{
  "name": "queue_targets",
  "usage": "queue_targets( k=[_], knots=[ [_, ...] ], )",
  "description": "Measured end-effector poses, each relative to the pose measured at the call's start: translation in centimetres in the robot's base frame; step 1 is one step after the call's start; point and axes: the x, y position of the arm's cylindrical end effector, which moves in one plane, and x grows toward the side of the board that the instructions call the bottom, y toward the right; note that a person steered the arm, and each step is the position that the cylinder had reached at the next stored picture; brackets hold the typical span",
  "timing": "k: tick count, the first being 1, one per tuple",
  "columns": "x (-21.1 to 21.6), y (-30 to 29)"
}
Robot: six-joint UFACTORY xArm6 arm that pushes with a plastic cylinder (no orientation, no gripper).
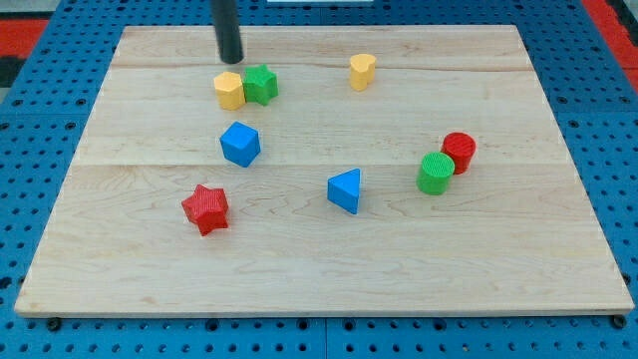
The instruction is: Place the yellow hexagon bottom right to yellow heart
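You see the wooden board (pixel 319 269) filling most of the view, resting on a blue pegboard surface (pixel 40 170) that shows along the left, right and bottom edges. Your arm carries no jaws at all, only the dark rod (pixel 228 25) that comes down from the view's top, so there is nothing spread or pinched to report; my tip (pixel 231 60) sits on the board just above the yellow hexagon (pixel 229 90), very near it, though you cannot tell whether it touches. That yellow hexagon lies in the upper left part of the board, pressed against the green star (pixel 262 84) on its right side. The yellow heart (pixel 362 71) stands well apart to the right of that pair, near the view's top and slightly higher than the hexagon. Below the hexagon you find the blue cube (pixel 240 144), and further down toward the view's left the red star (pixel 206 208). Near the middle of the board, lower down, sits the blue triangle (pixel 345 189). Toward the view's right the green cylinder (pixel 436 173) and the red cylinder (pixel 459 152) stand touching, the red one up and to the right of the green one.
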Motion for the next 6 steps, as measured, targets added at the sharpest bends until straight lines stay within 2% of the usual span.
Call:
queue_targets(
  k=[1,2,4,5,6],
  knots=[
    [3.6,2.4],
    [6.9,2.4],
    [9.4,-1.2],
    [10.7,-5.1],
    [14.0,-6.8]
  ],
)
